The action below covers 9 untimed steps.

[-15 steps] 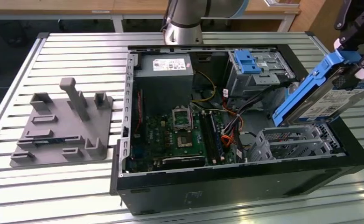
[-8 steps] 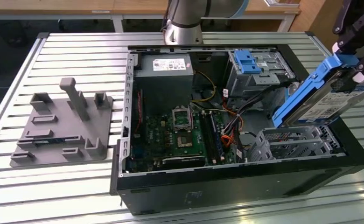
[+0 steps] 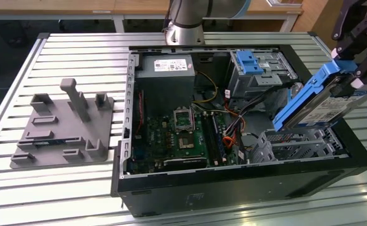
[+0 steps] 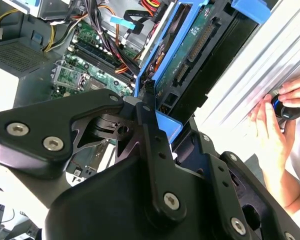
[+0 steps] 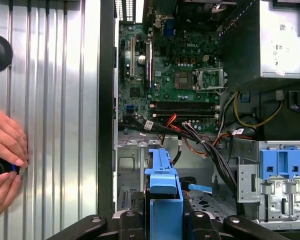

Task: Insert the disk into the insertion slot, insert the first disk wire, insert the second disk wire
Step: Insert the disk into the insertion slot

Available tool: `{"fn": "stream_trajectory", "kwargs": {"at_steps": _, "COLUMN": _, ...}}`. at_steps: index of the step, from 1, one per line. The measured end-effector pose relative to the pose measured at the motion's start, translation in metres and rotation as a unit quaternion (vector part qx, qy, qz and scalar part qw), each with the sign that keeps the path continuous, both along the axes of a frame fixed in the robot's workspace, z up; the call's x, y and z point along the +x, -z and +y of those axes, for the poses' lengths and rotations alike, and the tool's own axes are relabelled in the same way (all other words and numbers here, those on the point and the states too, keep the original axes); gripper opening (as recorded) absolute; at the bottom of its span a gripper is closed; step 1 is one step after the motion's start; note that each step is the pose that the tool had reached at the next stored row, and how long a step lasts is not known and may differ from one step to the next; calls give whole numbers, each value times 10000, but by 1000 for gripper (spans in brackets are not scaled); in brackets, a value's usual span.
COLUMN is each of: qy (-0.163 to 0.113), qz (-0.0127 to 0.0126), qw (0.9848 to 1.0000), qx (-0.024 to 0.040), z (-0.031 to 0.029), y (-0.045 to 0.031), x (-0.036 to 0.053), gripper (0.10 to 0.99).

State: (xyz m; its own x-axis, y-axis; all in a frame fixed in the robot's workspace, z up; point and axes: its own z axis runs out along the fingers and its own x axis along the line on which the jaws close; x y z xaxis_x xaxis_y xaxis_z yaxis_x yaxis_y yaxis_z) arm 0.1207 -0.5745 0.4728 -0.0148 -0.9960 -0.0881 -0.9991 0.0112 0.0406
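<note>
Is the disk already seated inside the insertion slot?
No, in the exterior view the pincer holds the disk tilted above the insertion slot, outside it.

- Bright, even light from above in the exterior view; pale sheen over the ribbed desk (image 3: 76, 52), near-white along its near edge.
- Dark inside the open computer case (image 3: 171, 188); soft shadows beside the grey rack (image 3: 64, 127); a bright patch on the drive (image 3: 328, 110) label.
- Washed-out desk slats in the second wrist view beside a person's hands (image 4: 275, 125); black tool (image 4: 157, 117) dim and slightly soft, close to the lens.
- Sharp circuit board (image 5: 175, 75) in the first wrist view; streaky reflections down the desk slats.
</note>
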Motion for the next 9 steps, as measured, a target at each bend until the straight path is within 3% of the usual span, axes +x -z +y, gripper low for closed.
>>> {"fn": "stream_trajectory", "kwargs": {"at_steps": 9, "qy": 0, "qz": 0, "qw": 10000, "qx": -1, "z": 0, "y": 56, "x": 0, "gripper": 365}}
